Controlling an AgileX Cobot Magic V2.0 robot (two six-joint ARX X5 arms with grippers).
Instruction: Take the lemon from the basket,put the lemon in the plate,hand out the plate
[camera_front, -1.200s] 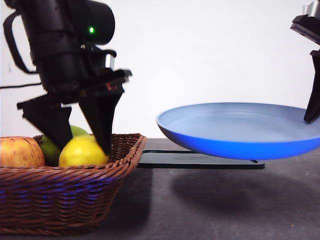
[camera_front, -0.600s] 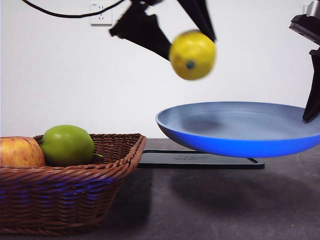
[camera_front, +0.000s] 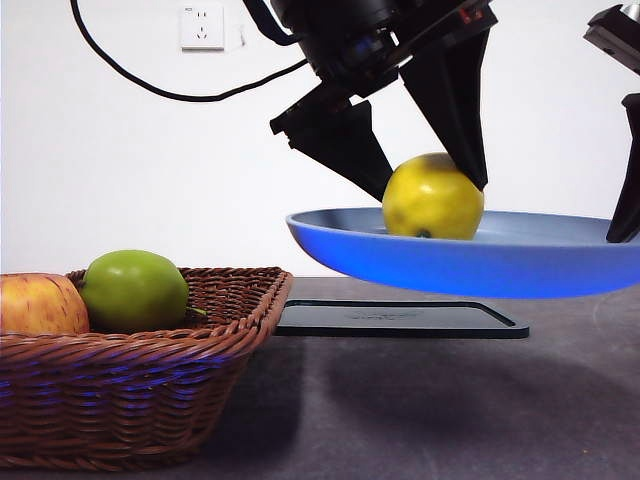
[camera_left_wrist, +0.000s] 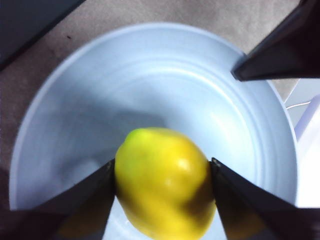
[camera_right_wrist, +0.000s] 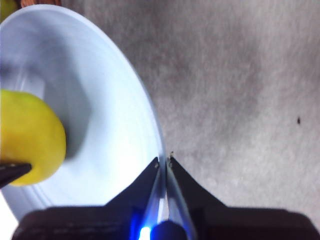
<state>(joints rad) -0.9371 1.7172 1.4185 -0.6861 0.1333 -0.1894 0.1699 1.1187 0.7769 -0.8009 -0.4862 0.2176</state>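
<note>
Since half a second ago the lemon (camera_front: 432, 197) has come down from mid-air onto the plate (camera_front: 330, 245).

Front: left gripper (camera_front: 425, 170) straddles it; green apple (camera_front: 134, 290) and red-yellow apple (camera_front: 38, 303) stay in the basket (camera_front: 150, 370).

Left wrist: jaws clamped on lemon (camera_left_wrist: 162, 182), not yet released.

Right wrist: right gripper (camera_right_wrist: 163, 162) pinches the plate rim (camera_right_wrist: 150, 125), holding it above the table.

Left to do, I'd say: release, retract, hand out.

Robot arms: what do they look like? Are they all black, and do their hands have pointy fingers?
Mostly black, yes. The left hand has two flat, wedge-shaped matte black fingers that taper to points, small red marks near its bulky black body, and a black cable looping behind. The right hand has two thin black pointed fingers too.
</note>
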